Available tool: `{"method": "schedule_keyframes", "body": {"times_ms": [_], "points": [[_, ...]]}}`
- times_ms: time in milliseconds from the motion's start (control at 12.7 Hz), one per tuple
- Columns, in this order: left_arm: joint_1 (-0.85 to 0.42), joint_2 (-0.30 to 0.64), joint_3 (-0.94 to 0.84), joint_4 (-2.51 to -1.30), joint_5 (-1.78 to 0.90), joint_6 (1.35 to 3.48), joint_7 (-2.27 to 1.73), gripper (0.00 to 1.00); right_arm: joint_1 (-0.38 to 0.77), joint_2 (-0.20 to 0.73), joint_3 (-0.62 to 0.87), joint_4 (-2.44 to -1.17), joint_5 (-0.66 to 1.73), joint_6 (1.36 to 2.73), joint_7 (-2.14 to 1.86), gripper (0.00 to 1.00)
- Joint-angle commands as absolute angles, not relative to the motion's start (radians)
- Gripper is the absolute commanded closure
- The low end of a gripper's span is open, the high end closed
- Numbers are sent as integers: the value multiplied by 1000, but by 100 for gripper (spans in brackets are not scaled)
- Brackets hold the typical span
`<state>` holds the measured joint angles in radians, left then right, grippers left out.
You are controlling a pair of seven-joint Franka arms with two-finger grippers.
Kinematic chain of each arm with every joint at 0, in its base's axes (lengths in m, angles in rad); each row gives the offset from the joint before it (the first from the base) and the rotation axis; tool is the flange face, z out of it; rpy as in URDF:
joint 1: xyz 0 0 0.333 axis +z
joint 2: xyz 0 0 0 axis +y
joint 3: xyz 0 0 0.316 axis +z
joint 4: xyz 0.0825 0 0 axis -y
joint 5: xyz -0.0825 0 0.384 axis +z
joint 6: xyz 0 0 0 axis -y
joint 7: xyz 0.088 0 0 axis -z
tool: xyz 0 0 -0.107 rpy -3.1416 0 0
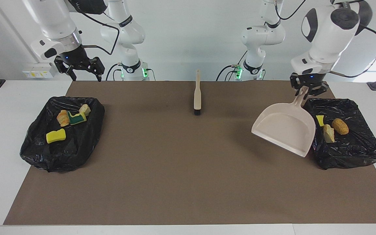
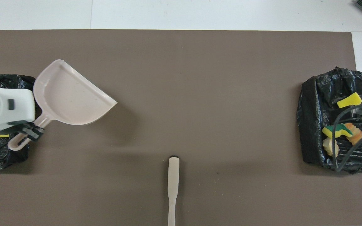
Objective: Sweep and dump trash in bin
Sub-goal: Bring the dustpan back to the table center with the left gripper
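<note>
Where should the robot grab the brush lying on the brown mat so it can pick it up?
Best guess: grip the brush by its thin handle, the end nearest the robots, coming straight down from above with the fingers closing across it. It lies flat, its dark bristles at the end farther from the robots, and the handle is its slimmest part.

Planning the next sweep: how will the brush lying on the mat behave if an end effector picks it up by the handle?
The brush looks like one rigid moulded piece, so probably stiff, not floppy. Its slim handle suggests it is light, though the wider bristle head may make it tip head-down. Lying flat on the mat, it seems unlikely to roll.
</note>
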<state>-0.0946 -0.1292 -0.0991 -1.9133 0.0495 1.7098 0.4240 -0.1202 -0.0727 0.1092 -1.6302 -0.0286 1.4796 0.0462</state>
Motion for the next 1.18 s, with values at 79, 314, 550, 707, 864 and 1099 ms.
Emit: {"method": "schedule_keyframes", "body": {"times_ms": [79,314,550,707,864,1099], "points": [[-350,-73,-77,-1999,-25,1973,24,100,-124,-74,120,-1620,-14,1488,78,0],[-524,96,-77,-1947,-26,2172,-145,100,-124,-77,120,-1621,-14,1488,80,0],[-584,201,-78,-1887,-34,2267,-340,100,-124,-74,123,-1617,-11,1488,83,0],[-597,227,-80,-1885,-37,2305,-351,100,-123,-74,127,-1615,-11,1488,90,0],[-614,230,-80,-1896,-58,2312,-354,100,-123,-75,127,-1617,-11,1489,104,0],[-620,249,-80,-1904,-69,2315,-385,100,-123,-77,127,-1617,-11,1502,97,0]]}}
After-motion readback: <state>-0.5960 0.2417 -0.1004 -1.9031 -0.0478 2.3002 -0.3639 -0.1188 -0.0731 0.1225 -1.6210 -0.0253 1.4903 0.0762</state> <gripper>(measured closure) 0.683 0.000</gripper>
